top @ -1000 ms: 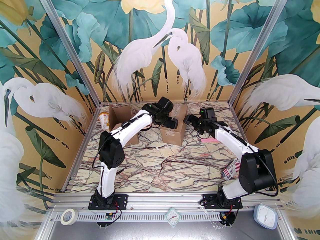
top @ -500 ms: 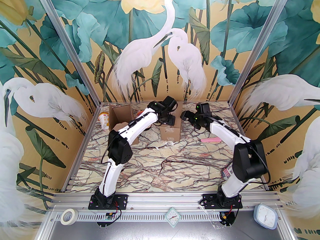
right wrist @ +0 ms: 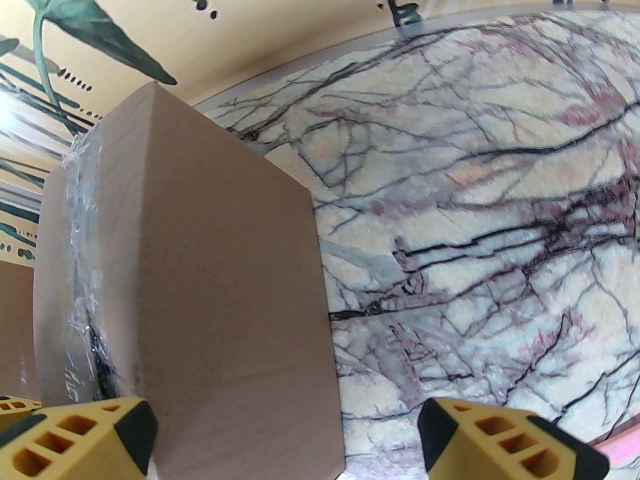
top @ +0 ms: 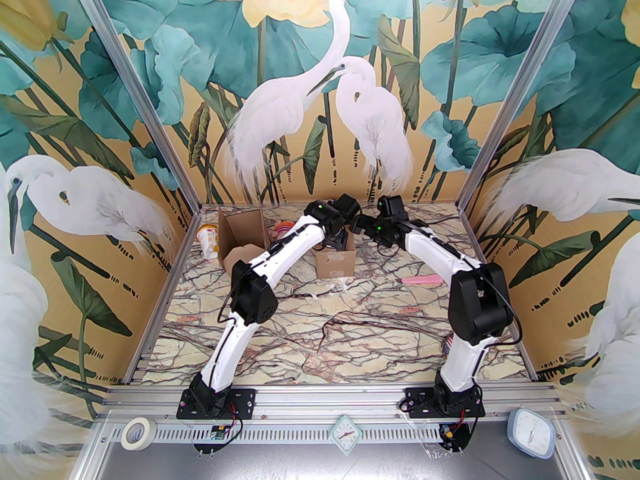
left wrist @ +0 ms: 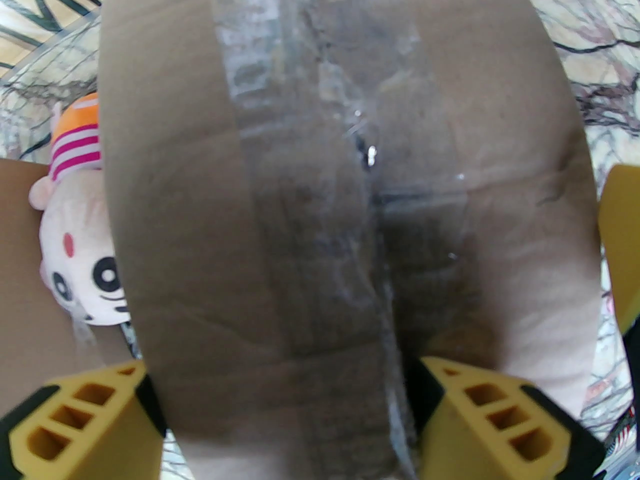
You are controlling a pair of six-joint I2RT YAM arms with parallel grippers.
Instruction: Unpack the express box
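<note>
The left hand [left wrist: 292, 418] hangs over the small brown cardboard carton sealed with clear tape [left wrist: 320, 168], its fingers spread. The left wrist view shows the wrinkled tape seam running ahead from between them, though I cannot tell whether the pads touch the cardboard. Left of that hand lies a white round-faced plush toy in an orange-and-pink striped cap [left wrist: 75, 263]. The right hand [right wrist: 287, 443] is also spread, holding nothing. Its wrist view shows the carton's plain side wall just ahead of its left finger [right wrist: 75, 438], standing on the marble-patterned desk [right wrist: 475, 193].
</note>
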